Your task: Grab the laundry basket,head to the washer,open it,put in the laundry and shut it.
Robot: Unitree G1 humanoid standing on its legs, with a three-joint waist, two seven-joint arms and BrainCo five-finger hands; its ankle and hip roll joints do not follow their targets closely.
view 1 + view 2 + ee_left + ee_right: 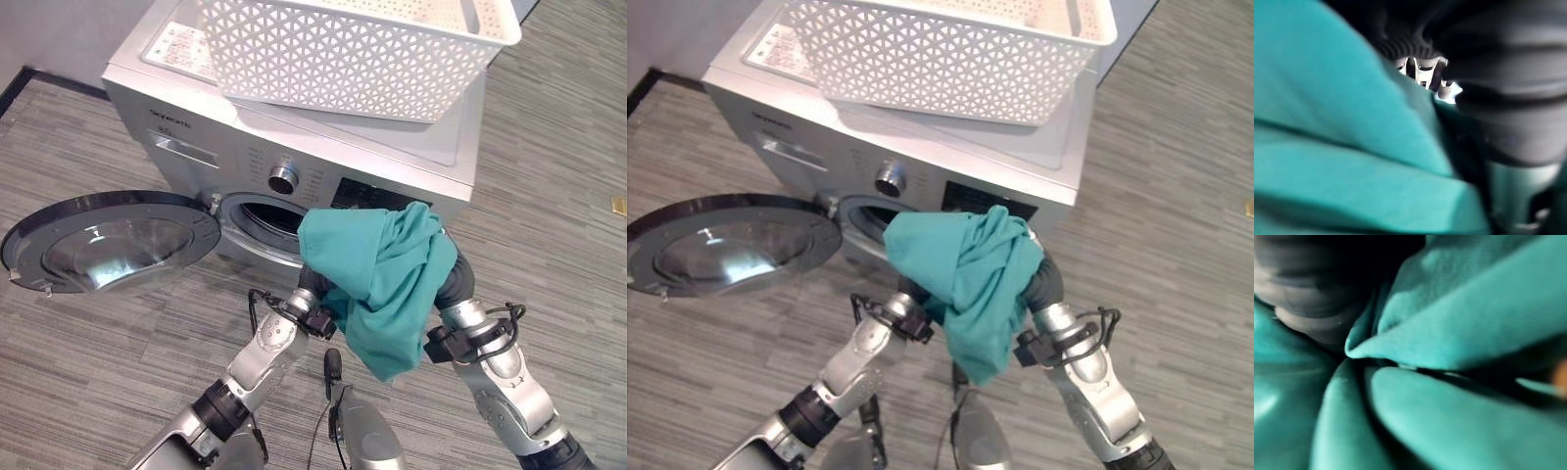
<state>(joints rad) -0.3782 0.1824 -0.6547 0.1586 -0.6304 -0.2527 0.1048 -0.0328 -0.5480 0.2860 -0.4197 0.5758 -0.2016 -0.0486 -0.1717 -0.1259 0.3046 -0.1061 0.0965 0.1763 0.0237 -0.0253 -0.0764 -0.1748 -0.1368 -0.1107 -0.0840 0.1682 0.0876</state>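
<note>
While the washer [294,166] door [108,240] is standing open, the teal garment [382,279] is being carried before the drum opening, hands hidden under cloth so I cannot tell their grip, needing a forward push inside

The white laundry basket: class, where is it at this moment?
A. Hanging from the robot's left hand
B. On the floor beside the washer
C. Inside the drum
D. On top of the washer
D: the white laundry basket rests on the top panel of the washer, above the open door, while the teal cloth is held up in front of the drum opening.
</note>
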